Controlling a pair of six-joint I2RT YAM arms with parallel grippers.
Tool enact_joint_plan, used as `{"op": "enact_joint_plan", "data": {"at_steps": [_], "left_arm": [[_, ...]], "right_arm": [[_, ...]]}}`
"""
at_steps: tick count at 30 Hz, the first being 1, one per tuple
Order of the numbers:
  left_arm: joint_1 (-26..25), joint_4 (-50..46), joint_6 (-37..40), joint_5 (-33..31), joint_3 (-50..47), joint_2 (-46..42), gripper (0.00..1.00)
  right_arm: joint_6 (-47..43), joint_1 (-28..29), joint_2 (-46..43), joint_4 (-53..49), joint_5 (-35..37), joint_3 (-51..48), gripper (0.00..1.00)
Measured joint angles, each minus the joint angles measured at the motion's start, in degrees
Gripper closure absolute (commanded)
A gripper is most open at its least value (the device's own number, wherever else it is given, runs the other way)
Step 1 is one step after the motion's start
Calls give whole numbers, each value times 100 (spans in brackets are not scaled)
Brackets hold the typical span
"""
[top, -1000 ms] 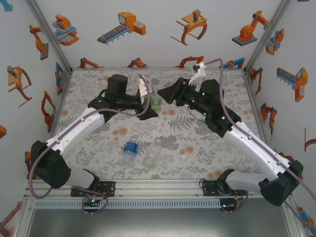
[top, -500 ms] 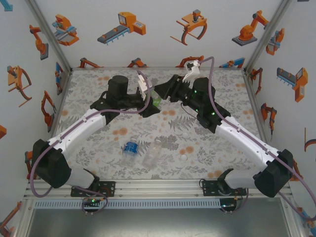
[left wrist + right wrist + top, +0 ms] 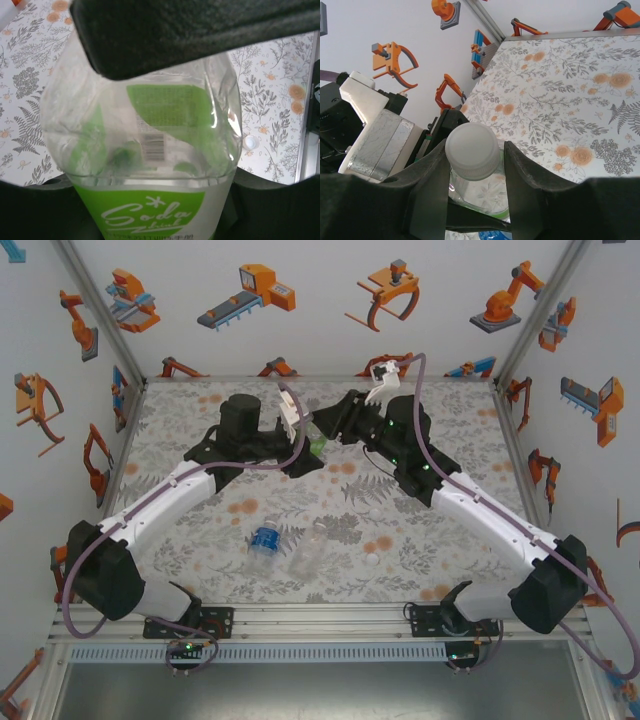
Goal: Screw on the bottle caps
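A green-tinted bottle [image 3: 316, 447] [image 3: 150, 165] is held in the air over the back middle of the table, and my left gripper [image 3: 303, 456] [image 3: 150, 217] is shut on its body. A white bottle cap [image 3: 472, 150] sits on that bottle's neck. My right gripper [image 3: 326, 430] [image 3: 476, 146] reaches over from the right, closed, with its jaws gripping the cap. A blue-label bottle [image 3: 264, 538] and a plain colourless bottle [image 3: 308, 552] lie near the front middle.
A loose white cap [image 3: 372, 561] [image 3: 251, 143] lies on the patterned table [image 3: 450, 410], right of the lying bottles. Both arms meet over the back middle. Walls close in the left, right and far sides.
My right gripper has swung left onto the top of the green bottle and its jaws have narrowed round the cap. The left gripper and bottle have stayed put.
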Motion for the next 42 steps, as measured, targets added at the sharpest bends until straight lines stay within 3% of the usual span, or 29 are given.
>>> {"op": "enact_joint_plan", "data": {"at_steps": [2, 3, 11, 22, 29, 35, 42], "left_arm": [[-4, 39, 35, -57, -33, -11, 14], [-13, 63, 13, -98, -59, -24, 3], [155, -63, 85, -372, -136, -319, 3], [1397, -409, -66, -431, -140, -1134, 3], [2319, -402, -1084, -562, -153, -1115, 3], [2420, 393, -2000, -599, -957, -1095, 3], [2629, 776, -2487, -935, -1191, -1241, 3]], "right_arm": [[-52, -2, 0, -7, 0, 0, 79], [-70, -2, 0, -13, 4, 0, 80], [-431, -149, 0, -282, 94, 7, 81], [-1670, -870, -11, -245, 474, -409, 77], [-2538, -1515, 474, 208, 581, -651, 78], [-2957, -1987, 1331, 1080, 599, -719, 78], [-3274, -2271, 2315, 1836, 570, -634, 77]]}}
